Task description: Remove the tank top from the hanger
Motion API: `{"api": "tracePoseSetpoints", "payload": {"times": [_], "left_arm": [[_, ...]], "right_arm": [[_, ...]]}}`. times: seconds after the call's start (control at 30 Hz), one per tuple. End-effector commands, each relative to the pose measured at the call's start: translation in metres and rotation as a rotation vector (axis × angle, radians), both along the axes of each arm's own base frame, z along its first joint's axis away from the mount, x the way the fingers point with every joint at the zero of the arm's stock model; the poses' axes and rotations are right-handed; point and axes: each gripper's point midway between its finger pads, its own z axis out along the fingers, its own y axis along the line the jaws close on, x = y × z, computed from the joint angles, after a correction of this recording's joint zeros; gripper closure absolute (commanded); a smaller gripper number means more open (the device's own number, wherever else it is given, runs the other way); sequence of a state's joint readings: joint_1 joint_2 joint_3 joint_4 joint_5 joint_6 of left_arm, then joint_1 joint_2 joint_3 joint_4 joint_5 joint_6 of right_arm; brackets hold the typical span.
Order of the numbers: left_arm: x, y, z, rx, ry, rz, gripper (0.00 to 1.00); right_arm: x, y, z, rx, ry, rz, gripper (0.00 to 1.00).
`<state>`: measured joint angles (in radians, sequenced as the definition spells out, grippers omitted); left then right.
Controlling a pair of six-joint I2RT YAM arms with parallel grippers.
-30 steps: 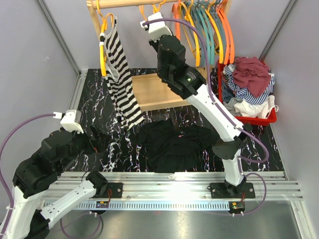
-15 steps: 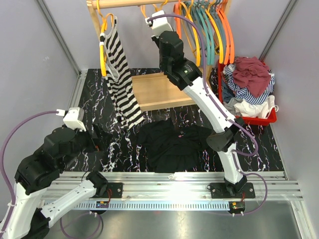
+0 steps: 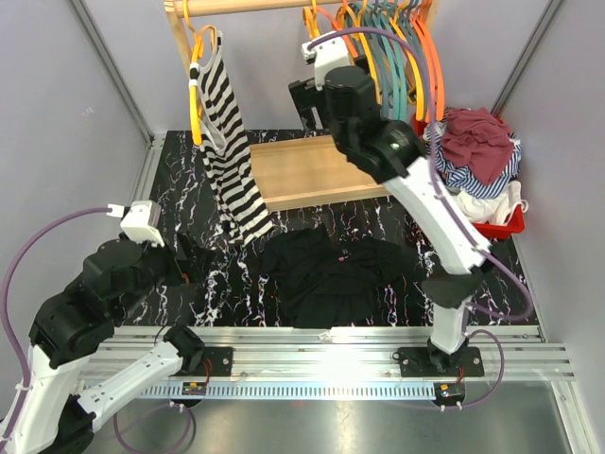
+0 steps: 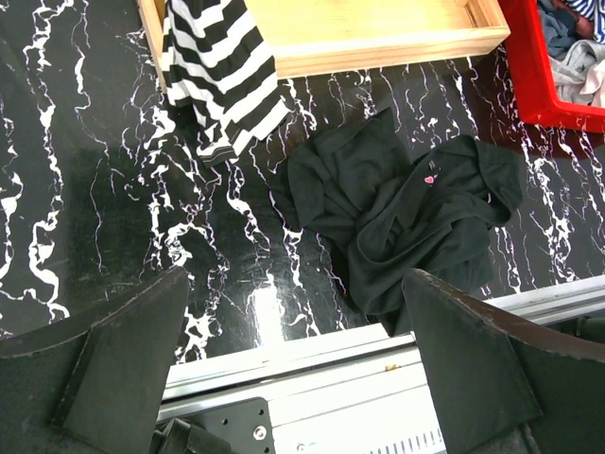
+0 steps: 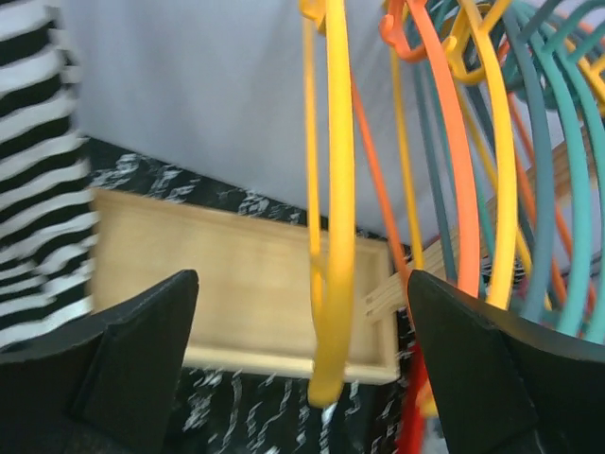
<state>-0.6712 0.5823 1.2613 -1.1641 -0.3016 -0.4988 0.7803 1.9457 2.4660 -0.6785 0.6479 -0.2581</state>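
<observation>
Surface: black marbled tabletop point(image 3: 170, 189), shut in by grey panel walls point(image 3: 66, 113) on the left, back and right. An aluminium rail point(image 3: 331, 345) runs along the near edge.

Your left gripper point(image 4: 293, 279) sits well above the near-left table, jaws spread wide, nothing in them. Bare table lies ahead and to the left of the jaws. Ahead and a little left, the striped tank top point(image 3: 227, 161) hangs on a yellow hanger point(image 3: 196, 95) from the wooden rod point(image 3: 255, 6). Its hem falls past the left front corner of the wooden tray point(image 3: 302, 175); you cannot tell whether it touches the table. Ahead and right of the jaws, a black garment point(image 4: 406, 218) lies crumpled near the rail.

Your right gripper point(image 5: 302, 284) is up at rod height, jaws wide apart, gripping nothing. An empty yellow hanger point(image 5: 336, 189) hangs in line with the gap; you cannot tell whether it is inside or beyond. The tank top is well off to these jaws' left, with open air between, above the tray. Just right of the jaws, orange and teal hangers point(image 3: 397, 47) crowd close together.

Far right: a red bin point(image 3: 473, 225) heaped with clothes, close to the right wall.
</observation>
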Motion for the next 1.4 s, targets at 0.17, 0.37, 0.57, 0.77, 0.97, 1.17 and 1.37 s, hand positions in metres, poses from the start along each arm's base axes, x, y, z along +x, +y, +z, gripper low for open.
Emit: {"api": "tracePoseSetpoints", "payload": {"times": [0.17, 0.37, 0.57, 0.77, 0.97, 1.17, 1.37], "left_arm": [[0.009, -0.011, 0.019, -0.034, -0.062, -0.03, 0.01], [0.009, -0.011, 0.015, -0.038, -0.063, -0.032, 0.01], [0.009, -0.018, 0.006, -0.038, -0.041, -0.059, 0.01], [0.002, -0.008, 0.018, -0.03, -0.054, -0.043, 0.01], [-0.012, 0.012, 0.018, -0.045, -0.063, 0.013, 0.01], [-0.019, 0.016, 0.007, -0.067, -0.059, 0.02, 0.01], [-0.016, 0.008, 0.008, -0.079, -0.065, -0.008, 0.01]], "right_arm": [[-0.166, -0.006, -0.073, 0.195, 0.475, 0.211, 0.0], [-0.247, -0.023, -0.265, 0.306, 0.903, -0.075, 0.0], [-0.256, 0.041, -0.295, 0.722, 0.949, -0.087, 0.0], [-0.24, 0.046, -0.35, 0.588, 0.979, -0.369, 0.0], [-0.265, 0.053, -0.418, 0.522, 1.145, -0.453, 0.0], [-0.266, 0.024, -0.452, 0.411, 1.129, -0.585, 0.0], [-0.247, 0.005, -0.51, 0.565, 1.277, -0.681, 0.19]]}}
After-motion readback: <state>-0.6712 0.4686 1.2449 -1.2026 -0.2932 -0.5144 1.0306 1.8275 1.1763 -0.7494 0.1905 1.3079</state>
